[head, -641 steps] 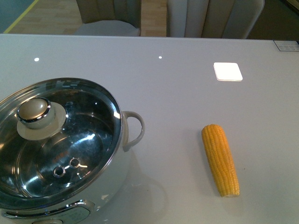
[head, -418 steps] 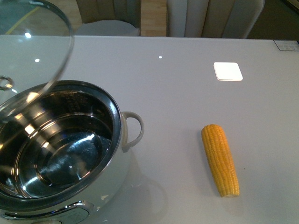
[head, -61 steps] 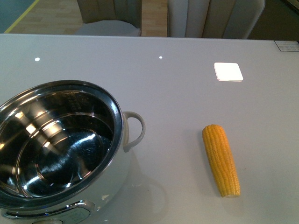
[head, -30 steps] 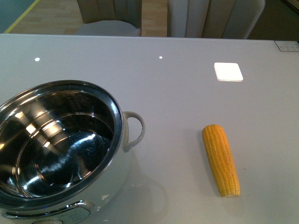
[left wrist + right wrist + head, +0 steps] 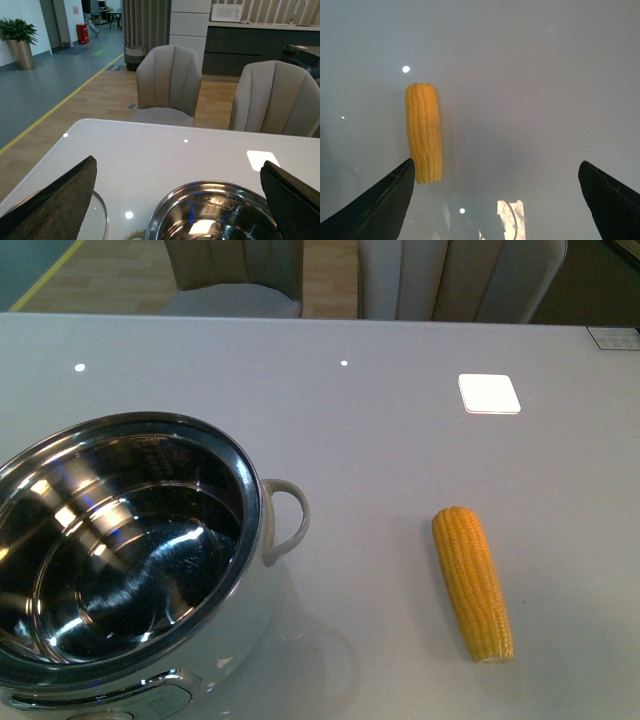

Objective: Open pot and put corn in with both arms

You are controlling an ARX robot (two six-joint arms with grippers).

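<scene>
The pot (image 5: 252, 508) stands open and empty, its lid (image 5: 102, 220) lying on the table (image 5: 380, 440) beside it, so the first half looks done. The corn (image 5: 472, 583) is not yet in. It lies flat to the right of the pot, well apart, its long axis running near-to-far with the near end swung slightly right. The left gripper (image 5: 177, 162) and right gripper (image 5: 496, 164) both gape, empty, and the right one hangs over the corn.

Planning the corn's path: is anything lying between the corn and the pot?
Nothing. The front view shows only bare table between the pot and the corn.
</scene>
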